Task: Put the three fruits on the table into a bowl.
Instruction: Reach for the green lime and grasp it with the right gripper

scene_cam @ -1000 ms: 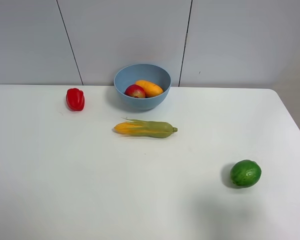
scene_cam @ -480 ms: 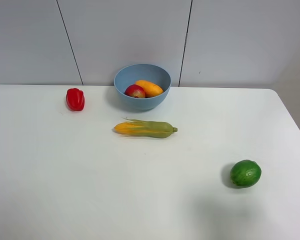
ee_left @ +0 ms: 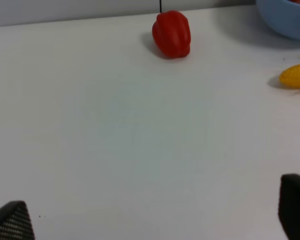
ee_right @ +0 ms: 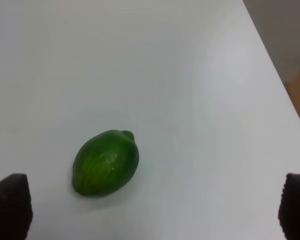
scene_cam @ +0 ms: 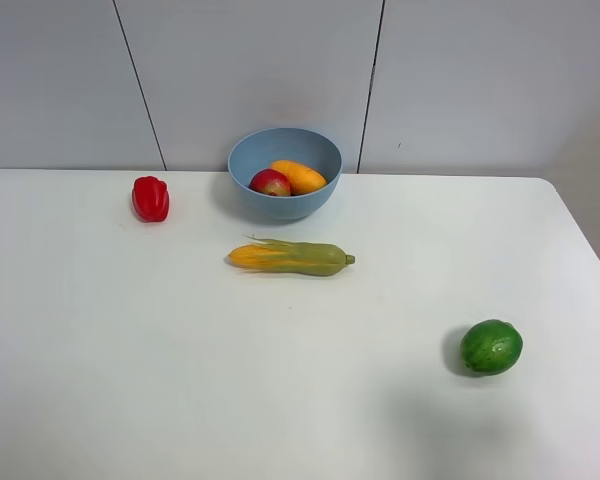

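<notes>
You have the pomegranate [scene_cam: 270, 182] and mango [scene_cam: 300, 176] in the bowl [scene_cam: 280, 207], while the lime [scene_cam: 491, 347] lies on the table [scene_cam: 130, 350], well apart from that bowl, with left gripper [ee_left: 152, 217] and right gripper [ee_right: 150, 207] both spread, empty.

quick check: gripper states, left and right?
Left gripper: open, holding nothing.
Right gripper: open, holding nothing; the lime lies ahead of it, untouched.
</notes>
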`<state>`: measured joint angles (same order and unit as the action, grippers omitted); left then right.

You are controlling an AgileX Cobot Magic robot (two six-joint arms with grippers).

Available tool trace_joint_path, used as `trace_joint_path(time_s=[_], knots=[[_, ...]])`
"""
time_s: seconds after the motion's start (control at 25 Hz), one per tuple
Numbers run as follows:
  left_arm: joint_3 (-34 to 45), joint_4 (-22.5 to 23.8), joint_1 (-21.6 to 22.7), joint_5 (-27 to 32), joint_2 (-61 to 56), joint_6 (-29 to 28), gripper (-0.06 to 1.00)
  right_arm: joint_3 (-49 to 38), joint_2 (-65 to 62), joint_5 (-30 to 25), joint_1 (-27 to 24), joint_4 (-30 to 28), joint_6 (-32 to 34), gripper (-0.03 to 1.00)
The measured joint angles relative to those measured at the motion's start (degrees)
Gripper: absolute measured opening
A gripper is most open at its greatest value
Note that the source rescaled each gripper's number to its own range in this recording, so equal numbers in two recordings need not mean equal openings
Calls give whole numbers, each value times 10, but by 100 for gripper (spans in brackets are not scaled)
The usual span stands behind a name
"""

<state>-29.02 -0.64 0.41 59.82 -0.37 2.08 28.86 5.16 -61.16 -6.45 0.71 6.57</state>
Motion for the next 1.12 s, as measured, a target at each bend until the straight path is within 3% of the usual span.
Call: trace_joint_path(time_s=[0.24,0.68,0.84,1.12], knots=[[0,0,0,0,0,0,99,5,119,0,0,12,54,100],[0,0,0,0,0,0,99,115,412,7,0,53,115,100],[0,1,0,0,0,0,99,125,524,27,0,87,153,100],[0,1,0,0,0,0,99,126,648,58,0,87,236,100]])
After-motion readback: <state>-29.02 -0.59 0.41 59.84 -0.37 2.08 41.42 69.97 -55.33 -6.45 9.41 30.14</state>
